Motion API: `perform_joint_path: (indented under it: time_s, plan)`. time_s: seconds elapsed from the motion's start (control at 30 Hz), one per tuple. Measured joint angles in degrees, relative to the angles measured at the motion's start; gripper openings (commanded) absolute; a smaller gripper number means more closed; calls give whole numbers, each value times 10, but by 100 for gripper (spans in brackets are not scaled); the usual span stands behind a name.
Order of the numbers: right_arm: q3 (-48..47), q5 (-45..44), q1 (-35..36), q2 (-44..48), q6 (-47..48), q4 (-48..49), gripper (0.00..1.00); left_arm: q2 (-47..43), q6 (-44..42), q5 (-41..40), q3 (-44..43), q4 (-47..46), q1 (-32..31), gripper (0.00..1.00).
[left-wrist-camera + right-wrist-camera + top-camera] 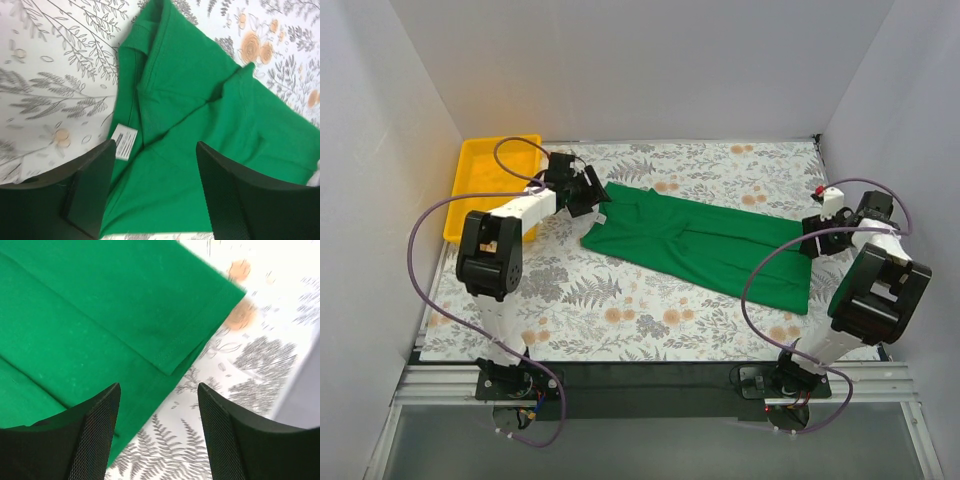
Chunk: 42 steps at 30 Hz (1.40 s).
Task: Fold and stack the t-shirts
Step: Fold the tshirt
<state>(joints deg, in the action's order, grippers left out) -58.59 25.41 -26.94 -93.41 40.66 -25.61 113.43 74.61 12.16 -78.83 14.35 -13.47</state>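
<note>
t-shirt (700,245) folded lengthwise (label showing) | both jaws apart, seemingly gripping nothing | yellow tray (475,200) far-left

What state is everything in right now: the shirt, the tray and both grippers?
Green t-shirt: folded into a long strip, lying flat, not gripped.
Yellow tray: at the far left corner, nothing seen in it.
Left gripper: open, over the shirt's collar end.
Right gripper: open, over the shirt's hem end.
</note>
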Motion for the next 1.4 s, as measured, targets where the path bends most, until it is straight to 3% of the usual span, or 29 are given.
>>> perform_joint_path:
  time_s: [0.17, 0.33, 0.5, 0.7, 0.87, 1.13, 1.23, 1.4]
  plan:
    - [-3, -3, 80, 37, 53, -11, 71, -185, -61, -39, 101, -23, 2, 98]
    - [-77, 55, 259, -37, 97, -64, 72, -480, -83, -12, 223, -80, 37, 98]
    - [-307, 125, 409, -211, 46, -90, 74, -639, -84, 45, 332, -77, 56, 98]
    - [-607, 124, 468, -419, -145, -60, 73, -712, -74, 76, 423, -8, 55, 98]
    - [-643, 109, 459, -474, -219, -49, 71, -763, -61, 88, 462, 13, 55, 97]
    - [-644, 101, 455, -503, -256, -42, 67, -758, -56, 104, 463, 20, 55, 96]
    - [-641, 105, 457, -504, -258, -42, 55, -756, -55, 106, 463, 20, 55, 96]
    - [-623, 123, 458, -503, -261, -30, 24, -756, -52, 111, 463, 20, 55, 96]
